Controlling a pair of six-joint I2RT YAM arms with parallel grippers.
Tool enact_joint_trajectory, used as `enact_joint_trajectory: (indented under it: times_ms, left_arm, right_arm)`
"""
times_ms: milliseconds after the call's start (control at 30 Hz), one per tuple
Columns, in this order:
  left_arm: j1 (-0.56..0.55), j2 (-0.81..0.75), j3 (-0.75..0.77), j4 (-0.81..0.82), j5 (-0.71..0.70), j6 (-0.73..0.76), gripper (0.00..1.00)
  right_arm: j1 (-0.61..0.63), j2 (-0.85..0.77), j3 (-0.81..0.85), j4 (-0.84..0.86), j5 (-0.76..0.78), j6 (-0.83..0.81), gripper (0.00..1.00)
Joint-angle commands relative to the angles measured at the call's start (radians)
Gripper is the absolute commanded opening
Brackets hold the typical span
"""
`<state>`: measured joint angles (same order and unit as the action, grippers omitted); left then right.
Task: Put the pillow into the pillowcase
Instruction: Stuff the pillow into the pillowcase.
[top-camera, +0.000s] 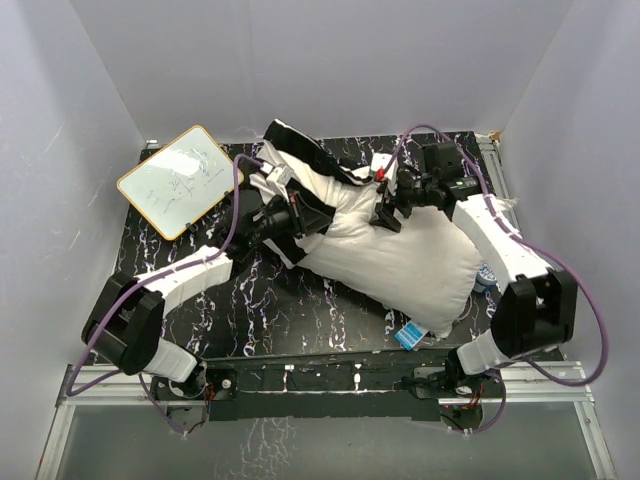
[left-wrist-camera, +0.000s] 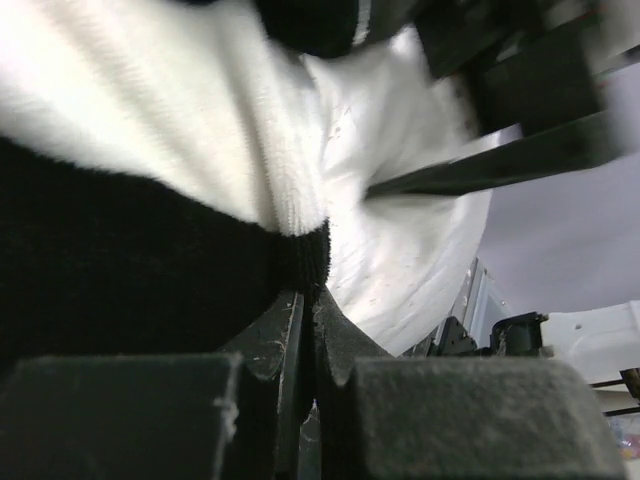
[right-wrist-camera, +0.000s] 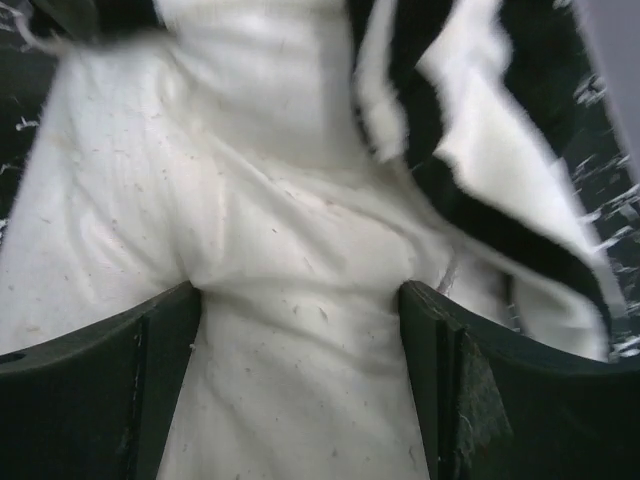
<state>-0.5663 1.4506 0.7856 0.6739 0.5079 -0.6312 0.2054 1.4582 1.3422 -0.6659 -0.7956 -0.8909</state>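
The plump white pillow (top-camera: 400, 255) lies across the middle and right of the black marbled table (top-camera: 260, 310). Its far-left end sits against the black-and-white striped pillowcase (top-camera: 310, 160). My left gripper (top-camera: 285, 218) is shut on the pillowcase's edge; in the left wrist view the jaws (left-wrist-camera: 308, 295) pinch the black fabric (left-wrist-camera: 120, 270), with the pillow (left-wrist-camera: 400, 250) just behind. My right gripper (top-camera: 385, 210) is on the pillow's upper end. Its fingers (right-wrist-camera: 300, 300) stand wide apart and open, pressed onto the pillow (right-wrist-camera: 290, 200), with the pillowcase (right-wrist-camera: 470, 150) beyond.
A small whiteboard (top-camera: 180, 180) lies at the table's back left. A blue-and-white packet (top-camera: 408, 335) pokes out under the pillow's near corner, and a small item (top-camera: 485, 278) sits by the right arm. White walls close in on three sides.
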Motion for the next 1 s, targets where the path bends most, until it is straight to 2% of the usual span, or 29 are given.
enact_joint_trajectory:
  times_ms: [0, 67, 133, 300, 367, 467, 533, 633, 767, 800, 967]
  left_arm:
    - [-0.026, -0.034, 0.137, -0.083, 0.063, 0.019, 0.00]
    - [-0.046, 0.009, 0.228, -0.083, 0.075, 0.014, 0.00]
    - [-0.083, 0.073, 0.330, -0.094, 0.084, 0.013, 0.00]
    - [-0.168, 0.240, 0.517, -0.041, 0.105, -0.029, 0.00]
    - [-0.181, 0.275, 0.533, 0.011, 0.105, -0.065, 0.00]
    - [-0.191, 0.287, 0.488, 0.079, 0.087, -0.101, 0.00]
    - [-0.190, 0.273, 0.434, 0.099, 0.066, -0.111, 0.00]
    - [-0.185, 0.230, 0.361, 0.060, 0.008, -0.075, 0.00]
    - [-0.164, 0.158, 0.271, -0.039, -0.068, -0.031, 0.00]
    - [-0.161, 0.138, 0.251, -0.062, -0.081, -0.019, 0.09]
    - [-0.160, 0.010, 0.209, -0.261, -0.089, 0.078, 0.41]
  right_arm:
    - [0.016, 0.092, -0.086, 0.116, 0.050, 0.080, 0.68]
    - [0.036, 0.114, -0.078, 0.166, -0.011, 0.143, 0.34]
    - [0.045, 0.117, -0.045, 0.253, -0.091, 0.242, 0.10]
    - [0.041, 0.083, 0.075, 0.646, -0.176, 0.661, 0.08]
    - [0.018, 0.113, 0.171, 0.672, -0.214, 0.793, 0.08]
    - [-0.024, 0.111, 0.118, 0.862, -0.265, 1.012, 0.08]
    - [-0.032, 0.094, 0.012, 0.979, -0.301, 1.082, 0.08]
    - [-0.032, 0.054, -0.136, 1.008, -0.308, 1.023, 0.08]
    - [-0.032, -0.011, -0.279, 0.835, -0.253, 0.711, 0.08]
    - [-0.031, -0.017, -0.311, 0.792, -0.250, 0.644, 0.08]
    - [-0.031, -0.007, -0.374, 0.509, -0.294, 0.343, 0.08]
